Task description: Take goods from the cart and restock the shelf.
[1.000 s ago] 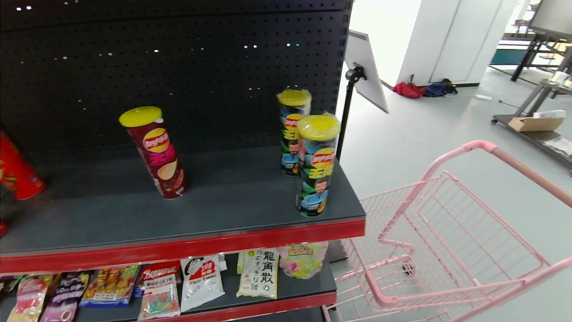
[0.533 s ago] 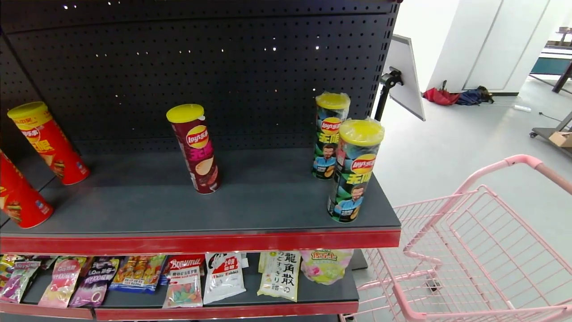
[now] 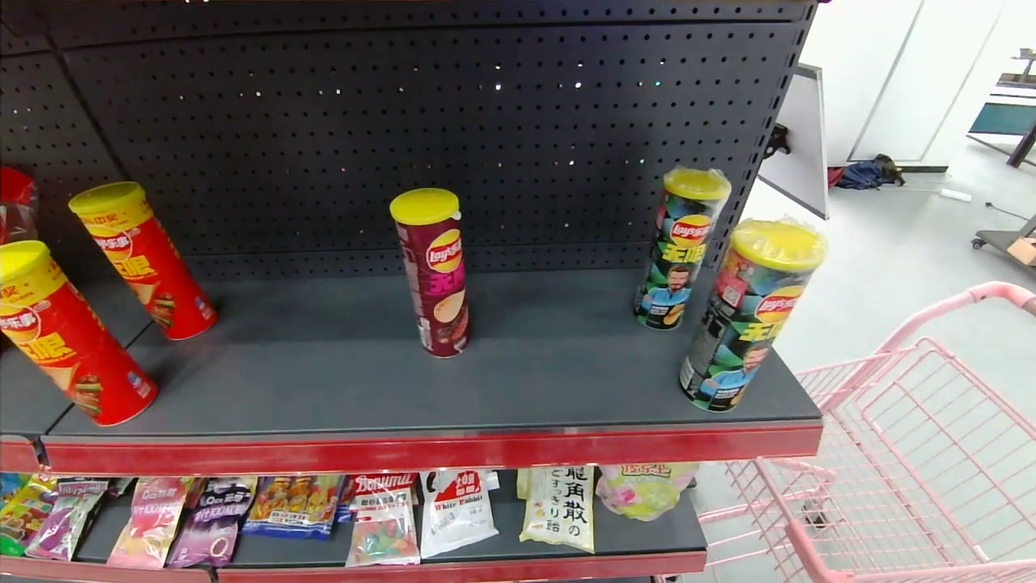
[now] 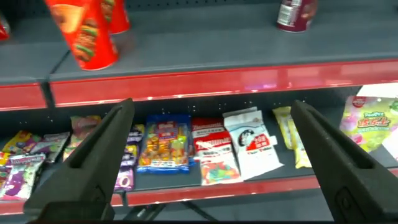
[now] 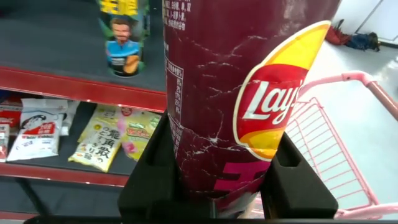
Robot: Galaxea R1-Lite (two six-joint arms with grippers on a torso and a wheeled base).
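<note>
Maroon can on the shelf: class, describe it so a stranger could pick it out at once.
Start at the upper shelf, dark with a red front edge. Near its middle one can stands upright, alone. To its left stand red cans, to its right green cans; it alone is maroon.

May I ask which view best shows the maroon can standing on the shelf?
Head view: the maroon can stands whole, lid to base. Left wrist view catches just its base. Right wrist view has a second can in the right gripper.

Cans (image 3: 433,275) on shelf (image 3: 324,380) — cart (image 3: 997,293) rightward
</note>
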